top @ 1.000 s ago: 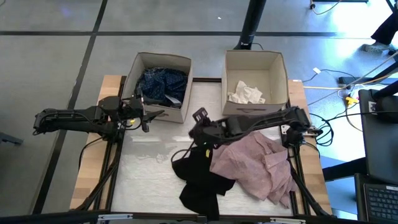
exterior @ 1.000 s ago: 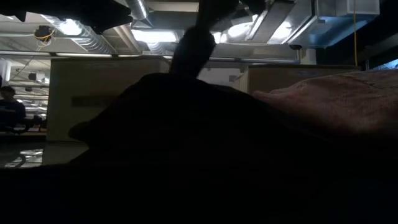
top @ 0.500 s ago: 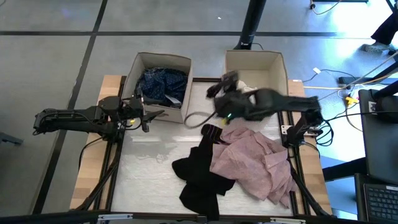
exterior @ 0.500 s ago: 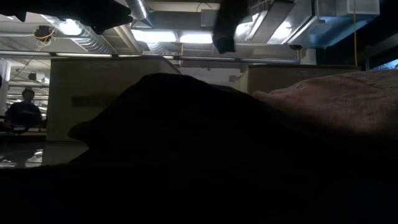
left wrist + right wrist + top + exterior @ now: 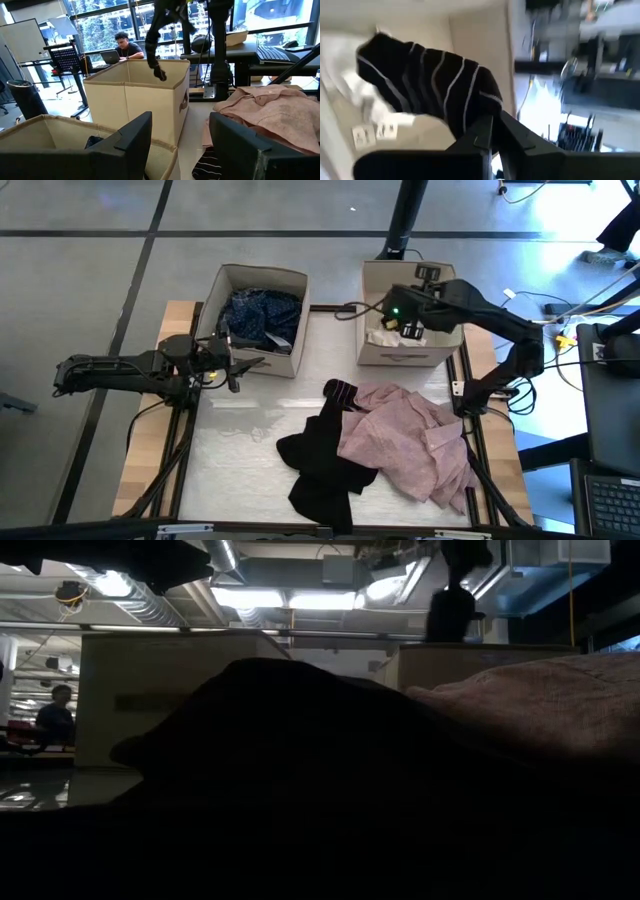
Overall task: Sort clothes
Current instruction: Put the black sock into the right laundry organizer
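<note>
two boxes [image 5: 258,320] up at 12 o'clock on the surface [image 5: 240,445], clothes pile [image 5: 385,442] down around 5, left arm [image 5: 130,370] at 9.

No text, brand, number or sign can be read anywhere in these views. In the right wrist view, two small white tags [image 5: 375,132] on the inner wall of the beige fabric box [image 5: 470,45] carry dark marks, too blurred to make out. In the low view, a faint darker strip [image 5: 150,701] crosses the front of the left beige fabric box [image 5: 170,680]; whether it holds lettering cannot be told.
</note>
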